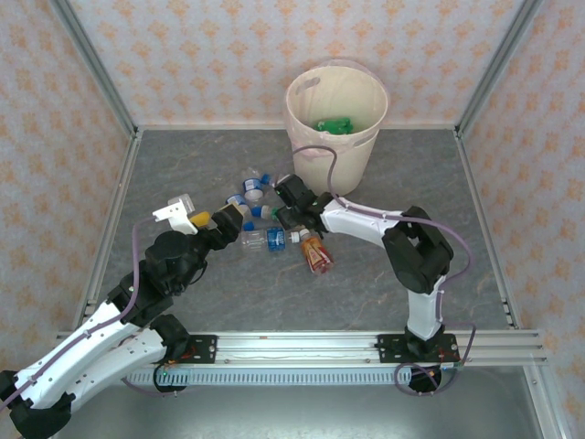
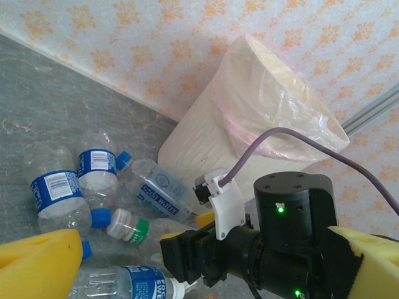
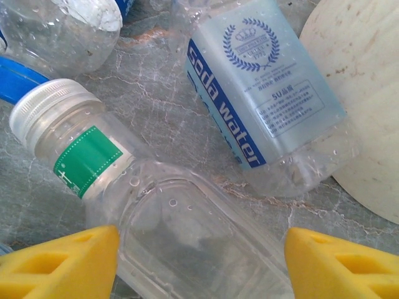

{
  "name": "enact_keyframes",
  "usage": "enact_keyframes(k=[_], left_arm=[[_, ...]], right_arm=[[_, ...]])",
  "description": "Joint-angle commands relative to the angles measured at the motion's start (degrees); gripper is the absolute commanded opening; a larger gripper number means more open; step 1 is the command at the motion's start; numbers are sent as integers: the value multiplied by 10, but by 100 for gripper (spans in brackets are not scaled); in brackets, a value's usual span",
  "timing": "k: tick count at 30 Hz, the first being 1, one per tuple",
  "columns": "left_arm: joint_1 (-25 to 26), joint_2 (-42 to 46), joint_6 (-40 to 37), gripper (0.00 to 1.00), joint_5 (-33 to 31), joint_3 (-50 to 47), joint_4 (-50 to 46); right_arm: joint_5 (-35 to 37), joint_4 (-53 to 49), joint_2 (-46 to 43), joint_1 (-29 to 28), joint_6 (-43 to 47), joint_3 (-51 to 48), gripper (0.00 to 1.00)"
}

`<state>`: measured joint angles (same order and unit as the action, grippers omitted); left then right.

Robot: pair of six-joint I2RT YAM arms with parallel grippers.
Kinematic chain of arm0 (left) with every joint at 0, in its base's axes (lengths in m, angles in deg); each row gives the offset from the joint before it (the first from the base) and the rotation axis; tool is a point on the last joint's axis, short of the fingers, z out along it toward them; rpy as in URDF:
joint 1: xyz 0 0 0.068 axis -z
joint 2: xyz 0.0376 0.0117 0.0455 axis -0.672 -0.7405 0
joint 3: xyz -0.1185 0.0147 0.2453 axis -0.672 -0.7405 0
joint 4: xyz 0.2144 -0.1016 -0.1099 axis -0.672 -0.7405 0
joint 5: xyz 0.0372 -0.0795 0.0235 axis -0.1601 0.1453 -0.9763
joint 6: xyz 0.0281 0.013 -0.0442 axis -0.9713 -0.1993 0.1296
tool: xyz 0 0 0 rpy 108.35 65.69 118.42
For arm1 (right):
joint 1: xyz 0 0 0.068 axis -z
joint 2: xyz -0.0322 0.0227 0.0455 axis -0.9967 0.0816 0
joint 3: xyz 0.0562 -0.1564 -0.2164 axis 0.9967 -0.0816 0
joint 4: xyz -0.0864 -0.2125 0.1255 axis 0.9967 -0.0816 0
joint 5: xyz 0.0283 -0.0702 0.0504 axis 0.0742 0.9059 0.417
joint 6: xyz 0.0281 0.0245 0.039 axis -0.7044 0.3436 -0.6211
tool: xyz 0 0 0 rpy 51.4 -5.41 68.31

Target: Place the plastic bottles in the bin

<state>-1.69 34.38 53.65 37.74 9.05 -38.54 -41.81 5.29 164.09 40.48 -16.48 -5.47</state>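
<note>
Bottles (image 1: 265,221) lie clustered on the table (image 1: 228,302) by the bin (image 1: 338,151), green ones (image 1: 335,125) inside it. My right gripper (image 3: 199,249) is spread wide astride a green-banded bottle (image 3: 143,193); I can't tell if the pads (image 3: 62,265) touch it. My left gripper (image 2: 199,240) gapes too, holding nothing.

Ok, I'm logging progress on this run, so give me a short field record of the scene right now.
bin: upright, green bottles inside
loose bottles: lying clustered in front of bin
right gripper: open, straddling green-label bottle
left gripper: open, empty
</note>
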Motion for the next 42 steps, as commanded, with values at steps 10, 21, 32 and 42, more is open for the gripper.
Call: enact_keyframes(k=[10,21,32,42], left_arm=[[3,-6,-6,99,5,-4,-4],[3,-13,-3,99,20,-4,1],[3,-24,-1,99,35,-3,12],[3,-28,-7,99,35,11,0]], right_arm=[[35,6,-100,12,-53,-127,68],[57,4,-225,26,-112,-236,69],[33,20,-279,44,-122,-251,75],[8,34,-178,44,-108,-175,78]])
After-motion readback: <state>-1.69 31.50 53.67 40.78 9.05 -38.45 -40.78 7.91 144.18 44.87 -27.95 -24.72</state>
